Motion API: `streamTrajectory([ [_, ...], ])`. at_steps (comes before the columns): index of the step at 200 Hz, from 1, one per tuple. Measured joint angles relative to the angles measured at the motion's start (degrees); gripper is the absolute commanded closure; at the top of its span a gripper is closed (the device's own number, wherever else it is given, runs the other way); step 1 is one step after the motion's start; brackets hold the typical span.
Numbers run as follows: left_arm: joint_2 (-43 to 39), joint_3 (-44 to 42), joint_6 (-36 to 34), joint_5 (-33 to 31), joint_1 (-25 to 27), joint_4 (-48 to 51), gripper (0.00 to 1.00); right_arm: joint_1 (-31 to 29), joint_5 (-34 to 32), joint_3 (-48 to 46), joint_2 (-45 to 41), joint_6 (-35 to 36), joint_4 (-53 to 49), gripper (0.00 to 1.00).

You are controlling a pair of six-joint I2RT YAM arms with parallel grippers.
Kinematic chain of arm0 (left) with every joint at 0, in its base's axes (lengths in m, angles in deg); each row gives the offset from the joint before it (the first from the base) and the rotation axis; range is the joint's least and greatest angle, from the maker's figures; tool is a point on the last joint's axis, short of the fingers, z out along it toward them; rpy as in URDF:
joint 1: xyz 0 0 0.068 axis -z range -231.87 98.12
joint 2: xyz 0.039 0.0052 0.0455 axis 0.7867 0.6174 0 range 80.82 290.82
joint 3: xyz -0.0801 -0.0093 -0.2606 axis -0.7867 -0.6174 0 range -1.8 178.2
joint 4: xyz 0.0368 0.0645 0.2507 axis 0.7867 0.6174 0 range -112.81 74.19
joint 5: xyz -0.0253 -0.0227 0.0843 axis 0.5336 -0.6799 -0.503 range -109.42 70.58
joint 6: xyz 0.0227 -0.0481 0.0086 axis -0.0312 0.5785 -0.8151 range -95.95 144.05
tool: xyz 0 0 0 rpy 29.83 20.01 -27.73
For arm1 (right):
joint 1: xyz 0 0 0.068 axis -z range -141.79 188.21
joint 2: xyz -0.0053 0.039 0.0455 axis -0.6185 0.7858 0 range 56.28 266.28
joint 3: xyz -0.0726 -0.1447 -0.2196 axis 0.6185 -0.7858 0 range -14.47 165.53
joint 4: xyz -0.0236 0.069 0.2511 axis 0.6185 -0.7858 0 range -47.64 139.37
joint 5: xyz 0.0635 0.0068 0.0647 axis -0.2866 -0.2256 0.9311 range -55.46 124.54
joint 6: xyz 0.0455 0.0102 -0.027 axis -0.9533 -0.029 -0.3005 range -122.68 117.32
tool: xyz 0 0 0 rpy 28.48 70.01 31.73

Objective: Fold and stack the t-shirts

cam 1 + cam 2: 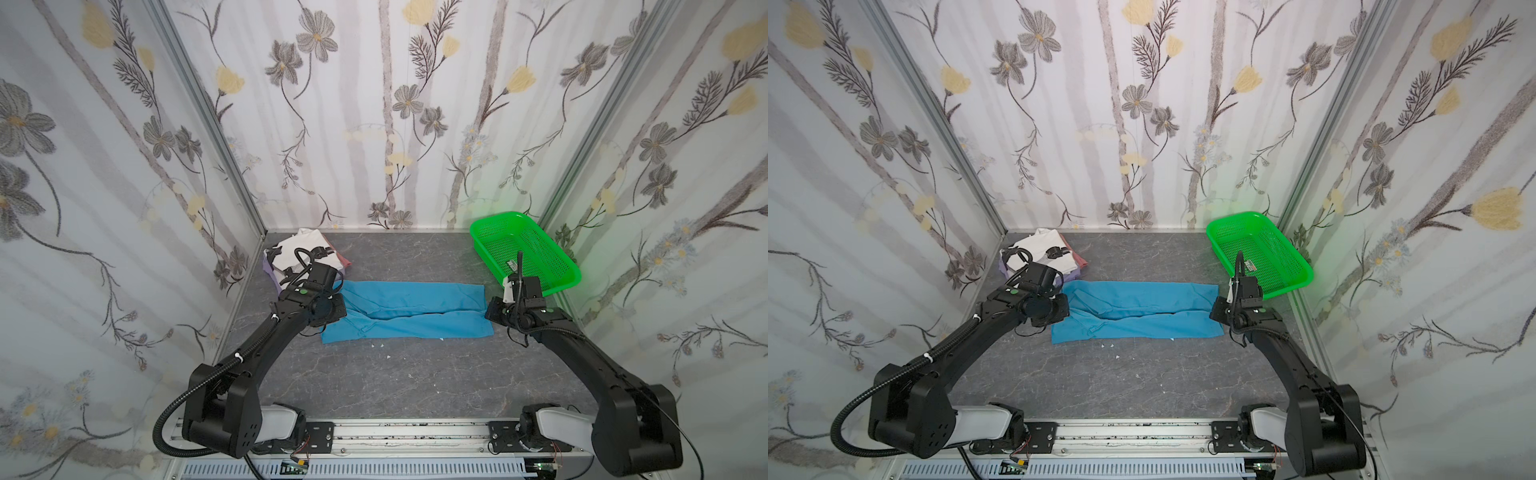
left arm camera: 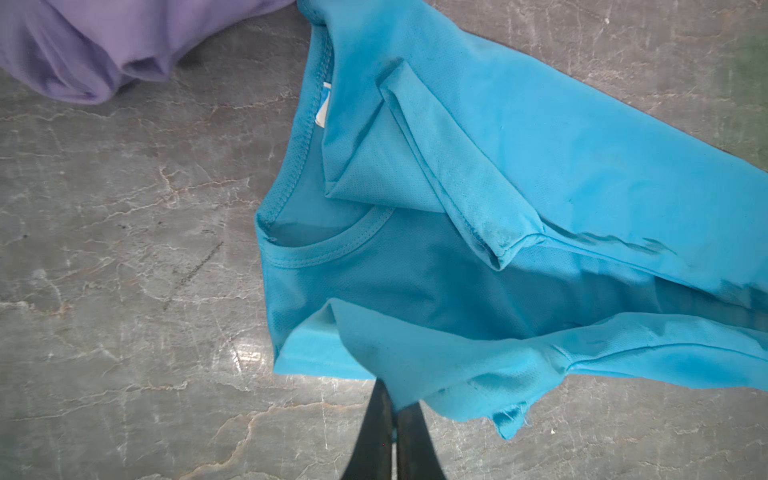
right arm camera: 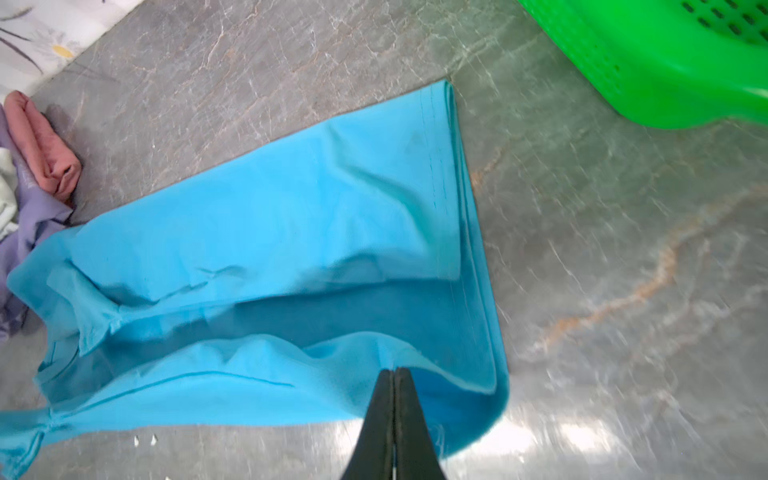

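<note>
A bright blue t-shirt (image 1: 415, 305) (image 1: 1142, 307) lies lengthwise across the middle of the table, its long sides folded inward. At its collar end, my left gripper (image 2: 392, 401) is shut on the near folded flap (image 2: 415, 357) beside the neckline (image 2: 332, 245). My right gripper (image 3: 394, 370) is shut on the near flap at the hem end (image 3: 465, 249), and the cloth rises slightly at the pinch. At the back left sits a stack of folded t-shirts: white with black print (image 1: 299, 253) on top, with lavender (image 1: 272, 274) (image 2: 104, 41) and pinkish-red (image 1: 344, 261) (image 3: 45, 145) beneath.
A green mesh basket (image 1: 523, 253) (image 3: 665, 62) stands tilted at the back right, close behind the right wrist. Flowered walls enclose the grey marbled table (image 1: 395, 374) on three sides. Small white scraps (image 1: 380, 345) lie just in front of the blue shirt.
</note>
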Motion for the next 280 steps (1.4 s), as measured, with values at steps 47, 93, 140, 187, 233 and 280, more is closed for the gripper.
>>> streamTrajectory([
  [47,-10.84,-6.4,1.4,2.14,0.07,2.21,1.0,-6.54,-4.13,-3.61,-16.81,-7.08,-6.25,1.0],
  [93,-19.87,-9.57,3.08,4.26,0.61,3.3,1.0,-8.24,-6.36,-9.97,-30.47,-14.1,-10.21,1.0],
  [140,-26.25,-11.41,6.05,6.38,5.68,3.89,1.0,-8.33,-8.15,-14.62,-35.58,-18.95,-8.85,1.0],
  [187,-23.32,-10.43,7.8,6.14,6.03,3.19,1.0,-6.62,-10.43,-16.55,-31.12,-20.13,-3.43,1.0],
  [233,-9.55,-1.55,6.84,5.42,3.34,-0.85,1.0,-1.11,-10.54,-15.04,-20.55,-18.93,3.45,1.0],
  [280,5.14,8.66,4.37,5.2,-1.07,-4.35,1.0,2.01,-7.76,-6.12,-1.4,-15.23,10.29,1.0],
])
